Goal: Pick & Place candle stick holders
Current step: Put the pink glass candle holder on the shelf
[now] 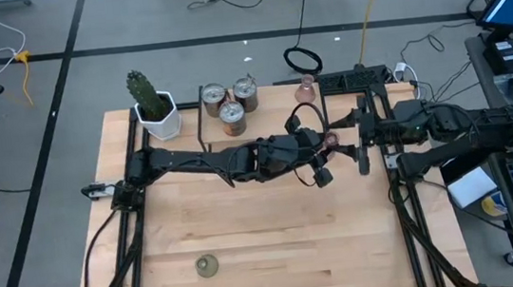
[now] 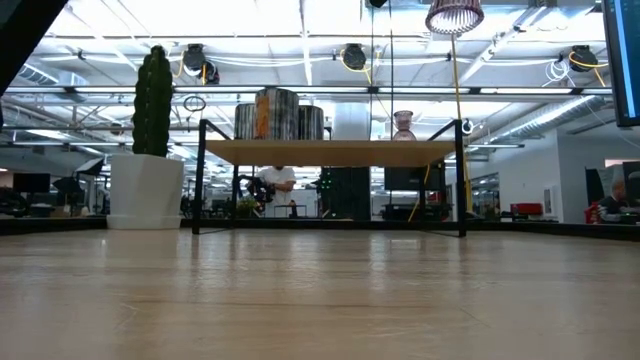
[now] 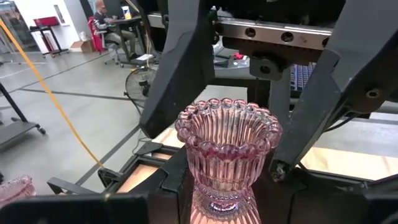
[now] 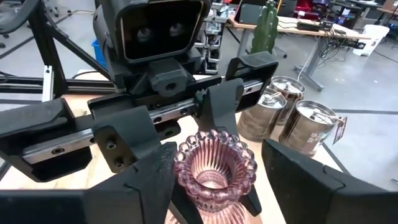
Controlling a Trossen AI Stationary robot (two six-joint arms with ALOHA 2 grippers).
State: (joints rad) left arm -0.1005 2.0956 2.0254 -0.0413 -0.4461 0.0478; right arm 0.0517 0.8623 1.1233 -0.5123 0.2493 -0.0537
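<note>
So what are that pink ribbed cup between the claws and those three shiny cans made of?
The pink holder looks like pressed glass: translucent, glossy, with ribs and a scalloped rim you can see light through. The three round holders look like silvery metal with a slightly dulled shine and bright reflections, though plated or painted material can't be ruled out.

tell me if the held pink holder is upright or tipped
Upright: the pink holder stands cup-up, fluted rim level, in the left gripper.
</note>
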